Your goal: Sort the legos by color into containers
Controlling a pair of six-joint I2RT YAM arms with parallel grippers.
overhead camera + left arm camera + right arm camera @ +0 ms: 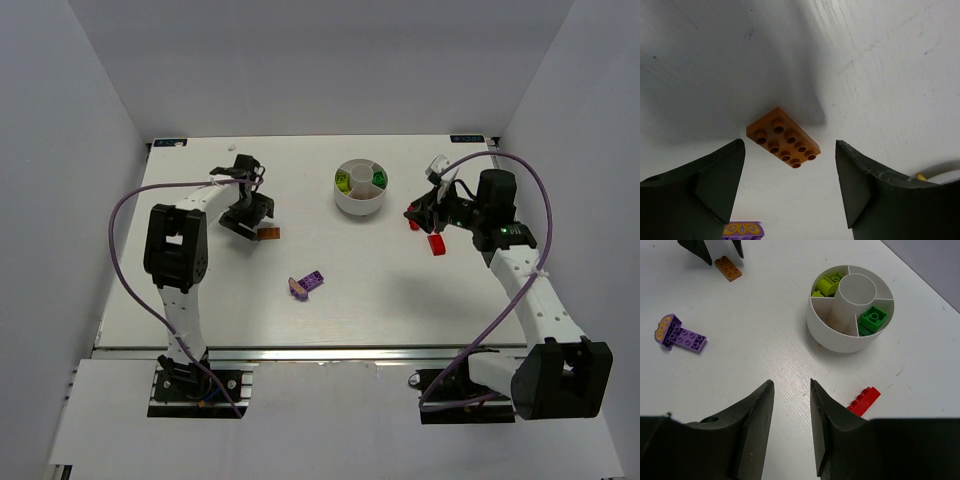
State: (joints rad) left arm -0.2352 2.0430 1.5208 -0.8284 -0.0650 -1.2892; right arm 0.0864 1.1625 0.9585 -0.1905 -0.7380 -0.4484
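The round white dish (359,202) stands at the back centre; its wall also shows in the right wrist view (832,337). It holds yellow-green bricks (829,284) and dark green bricks (873,318) in separate wedges. An orange brick (783,137) lies flat on the table just ahead of my open, empty left gripper (790,146), between the lines of its fingers. My right gripper (791,382) is open by a narrow gap and empty, right of the dish. A red brick (863,401) lies beside its right finger. A second red brick (436,245) lies nearer.
A purple brick with a yellow-patterned piece (308,284) lies mid-table; it also shows in the right wrist view (681,334) and in the left wrist view (742,229). White walls enclose the table on the left, back and right.
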